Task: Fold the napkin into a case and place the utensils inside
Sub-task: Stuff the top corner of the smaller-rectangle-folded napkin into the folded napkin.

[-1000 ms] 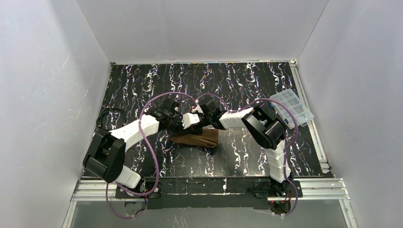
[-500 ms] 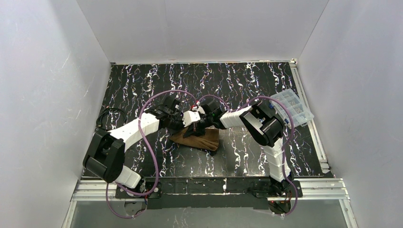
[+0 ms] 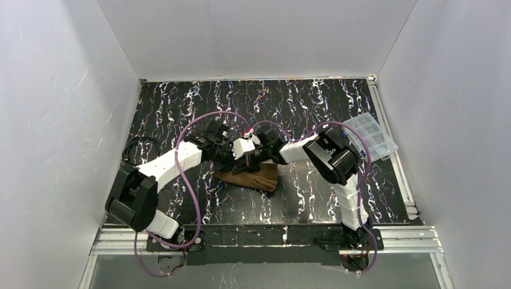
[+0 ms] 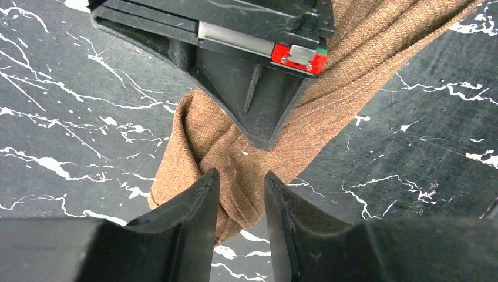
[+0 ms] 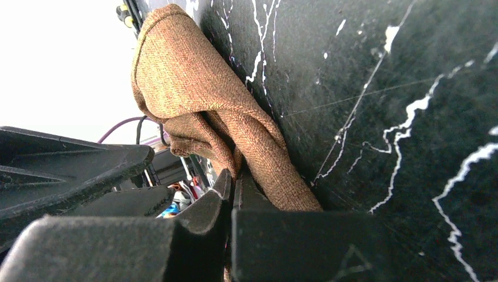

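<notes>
The brown napkin point(image 3: 253, 179) is lying on the black, white-veined tabletop point(image 3: 181, 102), bunched into a narrow, layered bundle rather than spread flat. Both arms are reaching in over the napkin and meeting above its far edge.

The right gripper point(image 5: 232, 182) is pressing its two fingers together on a fold of the napkin (in its own wrist view the cloth is running straight in between the fingertips). The fabric around that pinch is sitting twisted and gathered.

The left gripper point(image 4: 242, 179) is hanging over the rounded left end of the napkin, pointing at the right gripper's tip just beyond it. Its fingers point(image 4: 194, 200) are standing apart with a narrow gap, and the napkin's herringbone weave is showing through that gap. It is not possible to tell whether those fingers are touching the cloth.

A clear plastic compartment box point(image 3: 369, 136) is sitting well apart from the napkin, to its right and farther back, by the table's rail.
</notes>
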`<state>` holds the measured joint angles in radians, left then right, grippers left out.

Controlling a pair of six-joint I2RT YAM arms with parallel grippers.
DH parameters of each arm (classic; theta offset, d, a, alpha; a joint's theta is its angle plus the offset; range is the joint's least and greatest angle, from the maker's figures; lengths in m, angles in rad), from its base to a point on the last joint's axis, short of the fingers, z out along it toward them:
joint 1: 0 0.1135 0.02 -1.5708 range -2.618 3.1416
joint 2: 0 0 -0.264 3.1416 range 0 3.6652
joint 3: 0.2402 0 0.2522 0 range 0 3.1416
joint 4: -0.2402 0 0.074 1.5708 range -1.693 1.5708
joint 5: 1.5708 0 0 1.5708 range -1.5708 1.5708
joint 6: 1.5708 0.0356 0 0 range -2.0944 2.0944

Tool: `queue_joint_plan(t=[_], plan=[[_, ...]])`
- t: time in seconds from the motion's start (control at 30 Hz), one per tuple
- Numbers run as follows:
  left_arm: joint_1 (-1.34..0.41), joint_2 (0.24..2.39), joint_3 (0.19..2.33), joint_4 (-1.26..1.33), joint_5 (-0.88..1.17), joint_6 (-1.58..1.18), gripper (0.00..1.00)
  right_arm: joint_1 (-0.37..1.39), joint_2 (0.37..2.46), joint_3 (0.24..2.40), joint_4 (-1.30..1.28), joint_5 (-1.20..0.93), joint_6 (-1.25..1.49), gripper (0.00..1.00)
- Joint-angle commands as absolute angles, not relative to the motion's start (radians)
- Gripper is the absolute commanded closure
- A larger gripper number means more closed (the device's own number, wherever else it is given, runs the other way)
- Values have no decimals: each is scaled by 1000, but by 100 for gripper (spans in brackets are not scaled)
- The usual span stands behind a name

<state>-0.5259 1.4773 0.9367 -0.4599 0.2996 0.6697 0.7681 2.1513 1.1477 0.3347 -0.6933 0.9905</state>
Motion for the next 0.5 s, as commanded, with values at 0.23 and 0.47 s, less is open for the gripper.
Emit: queue_joint_plan(t=[0.23,0.47], plan=[[-544,1465,874,-355,172,688,62,772,2211,1091,279,-572,951,99],[-545,1475,876,-359,156,662,54,772,2209,1083,291,-572,961,99]])
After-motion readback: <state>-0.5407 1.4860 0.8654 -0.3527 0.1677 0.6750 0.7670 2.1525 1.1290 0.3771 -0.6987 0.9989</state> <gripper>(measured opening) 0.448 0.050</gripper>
